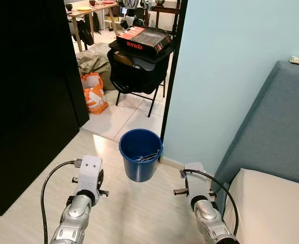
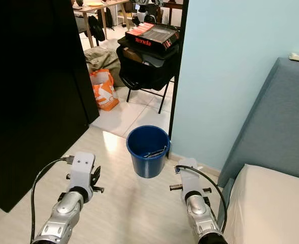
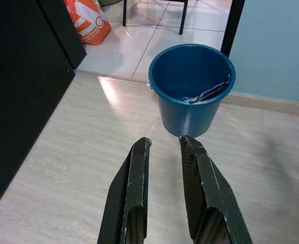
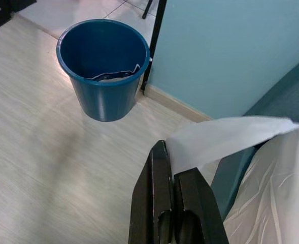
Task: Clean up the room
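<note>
White tissue (image 4: 225, 140) in right claw (image 4: 170, 157)

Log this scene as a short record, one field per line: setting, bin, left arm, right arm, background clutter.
setting: pale wood floor by a doorway, light blue wall, grey bed on the robot's right
bin: blue bucket upright on the floor beside the door frame, some scrap inside
left gripper: jaws slightly apart, empty, pointed at the bucket
right gripper: jaws shut on a white tissue, short of the bucket
background: black chair carrying a box, orange bag on tiles
</note>
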Robot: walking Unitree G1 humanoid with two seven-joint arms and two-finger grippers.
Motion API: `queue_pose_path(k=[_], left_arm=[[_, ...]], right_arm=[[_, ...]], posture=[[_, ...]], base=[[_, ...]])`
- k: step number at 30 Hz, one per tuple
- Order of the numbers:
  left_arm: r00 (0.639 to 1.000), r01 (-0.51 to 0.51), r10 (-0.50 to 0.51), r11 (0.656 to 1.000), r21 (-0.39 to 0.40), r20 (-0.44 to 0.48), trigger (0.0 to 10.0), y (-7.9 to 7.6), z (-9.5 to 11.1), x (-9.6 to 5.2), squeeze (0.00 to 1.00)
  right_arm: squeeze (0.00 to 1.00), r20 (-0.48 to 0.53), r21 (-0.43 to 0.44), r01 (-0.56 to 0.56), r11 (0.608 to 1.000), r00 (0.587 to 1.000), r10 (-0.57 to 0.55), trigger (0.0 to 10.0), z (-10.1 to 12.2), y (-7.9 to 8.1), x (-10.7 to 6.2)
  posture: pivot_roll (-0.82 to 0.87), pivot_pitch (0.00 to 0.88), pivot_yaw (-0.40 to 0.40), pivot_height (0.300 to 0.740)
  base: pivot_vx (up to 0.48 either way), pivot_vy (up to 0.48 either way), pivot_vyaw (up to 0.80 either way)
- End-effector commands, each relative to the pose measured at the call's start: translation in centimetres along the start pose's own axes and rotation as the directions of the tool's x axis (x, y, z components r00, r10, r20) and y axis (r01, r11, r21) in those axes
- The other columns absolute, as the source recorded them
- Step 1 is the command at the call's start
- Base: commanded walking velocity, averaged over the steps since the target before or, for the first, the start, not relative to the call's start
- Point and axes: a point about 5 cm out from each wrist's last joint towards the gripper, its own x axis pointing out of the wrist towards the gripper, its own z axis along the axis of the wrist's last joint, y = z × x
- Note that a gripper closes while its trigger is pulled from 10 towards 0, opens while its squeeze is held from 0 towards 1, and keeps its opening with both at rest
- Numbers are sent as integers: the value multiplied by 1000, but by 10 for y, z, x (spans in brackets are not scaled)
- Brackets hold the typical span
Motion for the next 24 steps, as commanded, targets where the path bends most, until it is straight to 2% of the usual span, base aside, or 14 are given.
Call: queue_pose_path(k=[1, 24], left_arm=[[1000, -12, 12, 1000, -18, 3, 10000, 1, -1, -2, 0], [1000, -4, 5, 999, -45, 11, 10000, 1, 1, -1, 0]], right_arm=[[0, -13, -14, -15, 1000, 1000, 15, 10000, -1, 3, 0], [0, -12, -14, -22, 1000, 1000, 22, 10000, 0, 3, 1]], posture=[[85, 76, -29, 740], [85, 79, -29, 740]], base=[[262, 0, 0], [329, 0, 0]])
